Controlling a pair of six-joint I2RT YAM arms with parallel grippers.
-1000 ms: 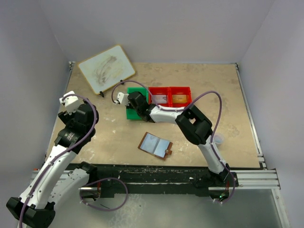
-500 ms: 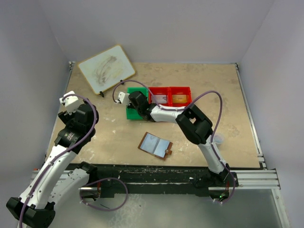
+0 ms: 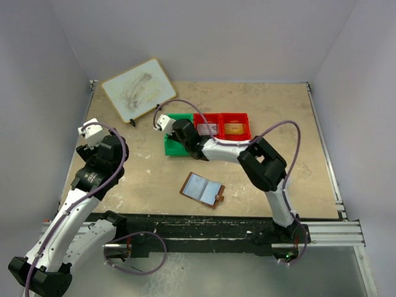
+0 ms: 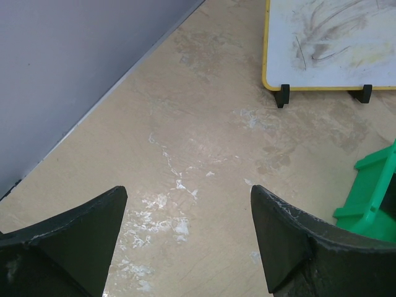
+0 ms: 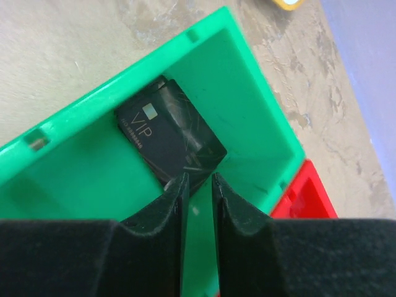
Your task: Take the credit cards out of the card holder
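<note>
The card holder lies open on the table near the front, brown with pale blue-grey inner panels. My right gripper hangs over the green bin, its jaws a narrow gap apart with only green showing between them. A black credit card marked VIP lies flat in that bin, just beyond the fingertips. In the top view the right gripper sits over the green bin. My left gripper is wide open above bare table at the left, holding nothing.
Two red bins adjoin the green one on its right, each with a card inside. A small whiteboard on black feet stands at the back left, also in the left wrist view as a whiteboard. Walls close the table on three sides.
The right arm's elbow swung to the right and its wrist shifted slightly back over the green bin. The left arm and the card holder have not moved.
</note>
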